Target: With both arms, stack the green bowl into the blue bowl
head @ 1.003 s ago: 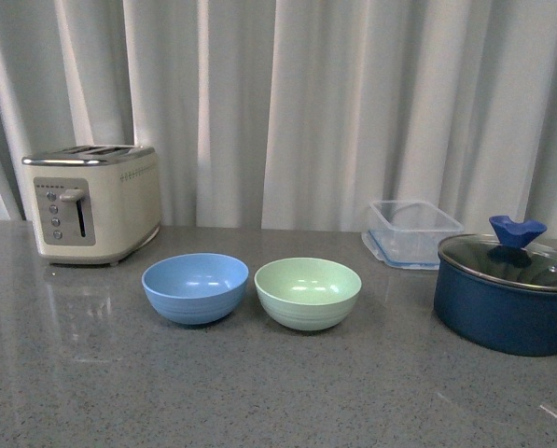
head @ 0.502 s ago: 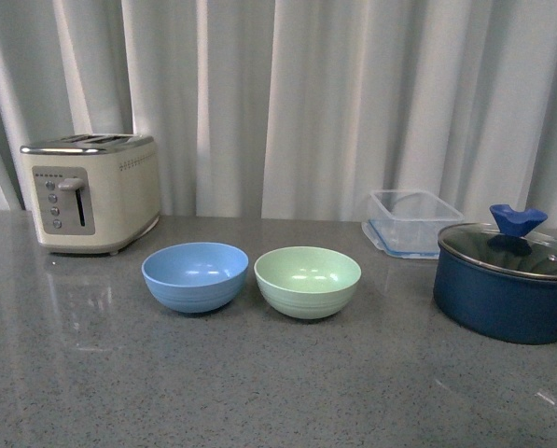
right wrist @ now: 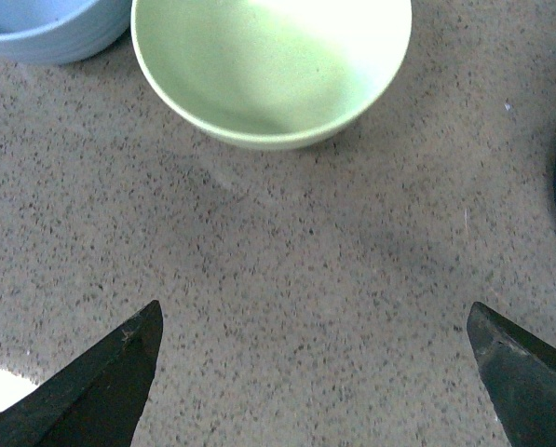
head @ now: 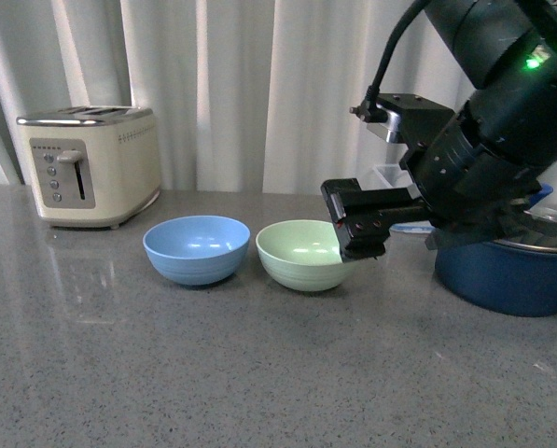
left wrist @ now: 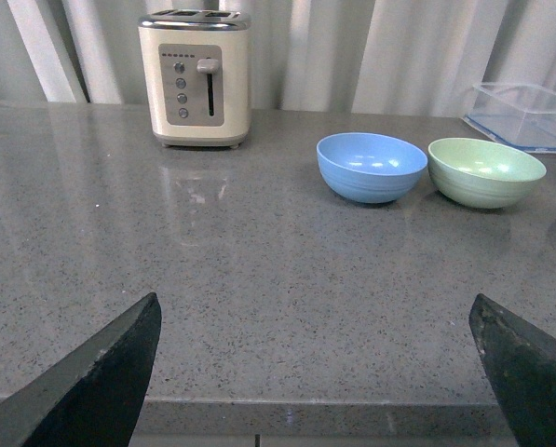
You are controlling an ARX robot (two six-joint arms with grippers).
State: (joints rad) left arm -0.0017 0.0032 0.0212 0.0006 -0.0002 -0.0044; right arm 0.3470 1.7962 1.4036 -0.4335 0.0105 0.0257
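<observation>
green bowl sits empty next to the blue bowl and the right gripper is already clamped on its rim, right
No, the gripper part is wrong. In the right wrist view the right gripper is open, jaws wide apart over bare countertop, short of the green bowl. It does sit empty next to the blue bowl.

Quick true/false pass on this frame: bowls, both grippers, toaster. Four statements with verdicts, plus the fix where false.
1. The pale mint-green round bowl is nested in the light sky-blue round bowl. False: they sit side by side on the grey speckled counter.
2. The right gripper is open and empty. True.
3. The left gripper is clamped on the blue bowl. False: it is open and well short of both bowls.
4. In the front view, the cream toaster stands left of the blue bowl. True.
</observation>
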